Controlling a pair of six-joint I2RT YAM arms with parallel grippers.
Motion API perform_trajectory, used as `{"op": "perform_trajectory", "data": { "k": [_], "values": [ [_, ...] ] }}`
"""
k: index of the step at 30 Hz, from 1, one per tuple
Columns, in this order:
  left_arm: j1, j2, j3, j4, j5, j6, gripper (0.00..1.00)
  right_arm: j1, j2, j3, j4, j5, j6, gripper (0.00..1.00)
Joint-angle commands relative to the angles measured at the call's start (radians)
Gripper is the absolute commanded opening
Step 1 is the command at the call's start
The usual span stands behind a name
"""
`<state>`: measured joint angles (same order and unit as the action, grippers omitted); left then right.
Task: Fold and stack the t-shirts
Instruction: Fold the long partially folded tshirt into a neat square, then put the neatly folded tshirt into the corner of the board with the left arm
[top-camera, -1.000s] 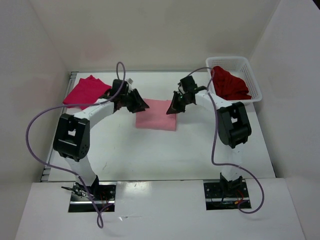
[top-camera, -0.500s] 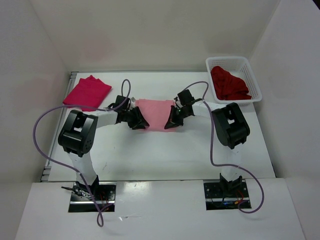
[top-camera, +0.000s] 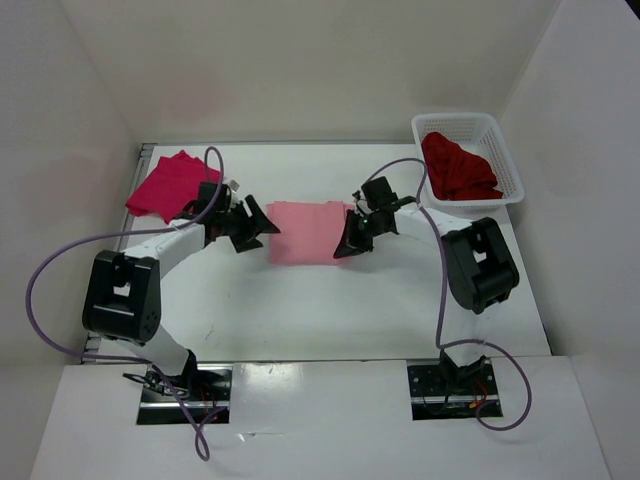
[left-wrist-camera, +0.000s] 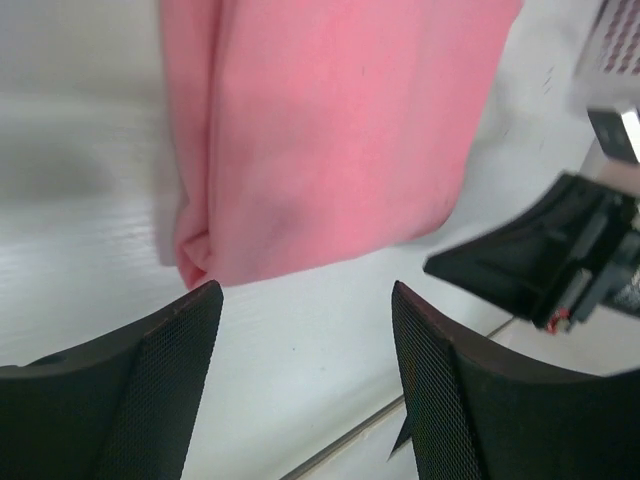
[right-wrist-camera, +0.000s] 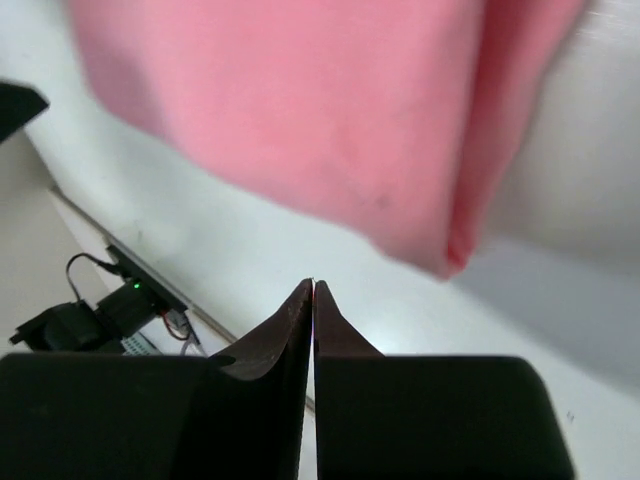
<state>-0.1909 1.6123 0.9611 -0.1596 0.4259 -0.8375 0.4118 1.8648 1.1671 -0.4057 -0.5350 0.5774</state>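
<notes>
The light pink t-shirt (top-camera: 308, 232) lies folded flat in the middle of the table; the left wrist view shows it (left-wrist-camera: 330, 130) with a rolled left edge. My left gripper (top-camera: 264, 226) (left-wrist-camera: 305, 300) is open just off its left edge, nothing between the fingers. My right gripper (top-camera: 344, 244) (right-wrist-camera: 313, 287) is shut and empty beside the pink t-shirt's (right-wrist-camera: 300, 120) right edge. The crimson-magenta t-shirt (top-camera: 172, 185) lies folded at the back left. The dark maroon t-shirt (top-camera: 458, 168) sits crumpled in the basket.
A white mesh basket (top-camera: 507, 165) stands at the back right corner. White walls close in the table at the back and sides. Purple cables loop beside both arms. The right gripper's dark body (left-wrist-camera: 540, 265) shows in the left wrist view.
My left gripper has opened, let go of the pink t-shirt and drawn back to the left. The shirt now lies flat, folded. The right gripper has also moved.
</notes>
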Motion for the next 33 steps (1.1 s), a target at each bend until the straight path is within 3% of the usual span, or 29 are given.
{"op": "perform_trajectory", "data": {
  "k": [1, 10, 16, 17, 20, 21, 23, 25, 26, 33],
  "values": [
    [0.047, -0.023, 0.034, -0.027, -0.018, 0.018, 0.76, -0.001, -0.092, 0.074, -0.024, -0.016, -0.031, 0.06],
    [0.079, 0.268, 0.145, -0.008, 0.075, 0.067, 0.76, -0.019, 0.08, 0.079, 0.113, 0.027, 0.033, 0.0],
    [0.079, 0.383, 0.22, -0.008, 0.033, 0.104, 0.76, -0.028, 0.053, 0.037, 0.108, 0.036, 0.042, 0.0],
    [0.079, 0.397, 0.231, -0.008, 0.024, 0.104, 0.76, -0.028, 0.04, 0.048, 0.082, 0.049, 0.042, 0.08],
    [0.079, 0.422, 0.243, 0.002, 0.005, 0.104, 0.69, -0.039, -0.038, 0.083, 0.044, 0.075, 0.042, 0.25],
    [0.079, 0.422, 0.243, 0.002, 0.005, 0.104, 0.67, -0.039, -0.08, 0.095, 0.025, 0.075, 0.042, 0.36],
    [0.079, 0.446, 0.252, 0.011, -0.019, 0.104, 0.58, -0.066, -0.125, 0.095, 0.01, 0.075, 0.042, 0.44],
    [0.039, 0.461, 0.281, 0.011, -0.058, 0.115, 0.52, -0.094, -0.188, 0.095, -0.004, 0.085, 0.042, 0.44],
    [0.022, 0.477, 0.303, 0.011, -0.091, 0.126, 0.45, -0.129, -0.209, 0.079, -0.004, 0.086, 0.042, 0.44],
    [-0.056, 0.555, 0.436, 0.048, -0.024, 0.074, 0.15, -0.234, -0.306, 0.006, -0.004, 0.036, 0.052, 0.45]
  ]
}}
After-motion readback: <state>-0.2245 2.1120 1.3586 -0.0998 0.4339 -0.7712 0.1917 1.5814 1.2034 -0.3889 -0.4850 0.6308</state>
